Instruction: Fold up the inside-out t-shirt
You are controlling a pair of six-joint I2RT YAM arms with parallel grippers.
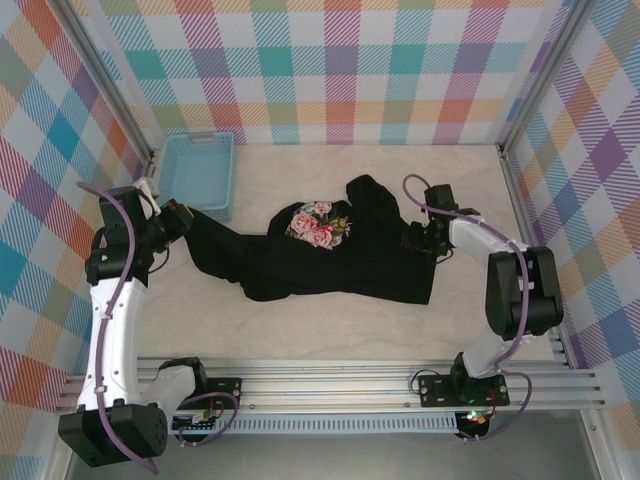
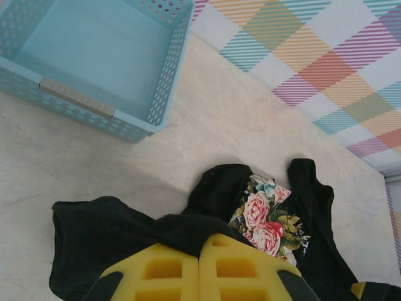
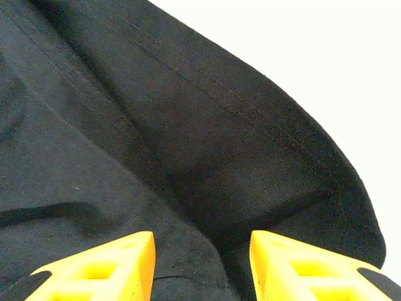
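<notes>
Top external view: left gripper [image 1: 182,214], fingers together, pinches the shirt [image 1: 330,270] by one end; right gripper [image 1: 416,240], fingers apart over the hem, should probably bite squarely before both stretch it flat.

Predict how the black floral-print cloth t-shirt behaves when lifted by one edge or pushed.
Probably floppy: the black floral-print cloth t-shirt lies creased and bunched, so it should sag below the left tool pinching it. Likely light: the fabric looks thin. Pushed, it would probably crumple rather than slide whole.
</notes>
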